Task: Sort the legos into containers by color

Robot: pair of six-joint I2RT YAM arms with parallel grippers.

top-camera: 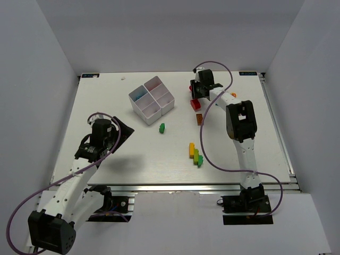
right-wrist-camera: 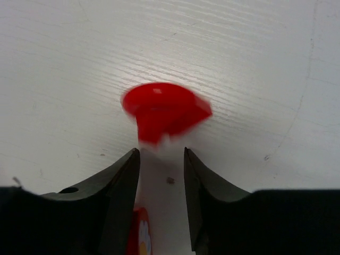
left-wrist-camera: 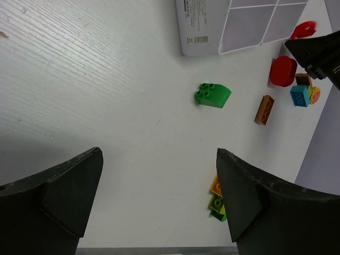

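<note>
top cam looks down on the whole table (top-camera: pixel 106 106), left wrist cam lower, both catch the green brick (left-wrist-camera: pixel 212 95), right wrist's super close

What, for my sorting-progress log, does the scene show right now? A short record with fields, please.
tray: white, six compartments, something blue in one
green brick: loose on the table, apart from the tray
stacked bricks: yellow, orange and green, stuck together
left gripper: open, holding nothing
right gripper: jaws narrowly apart
red piece: blurred, just past the right gripper's tips, not clearly gripped
</note>
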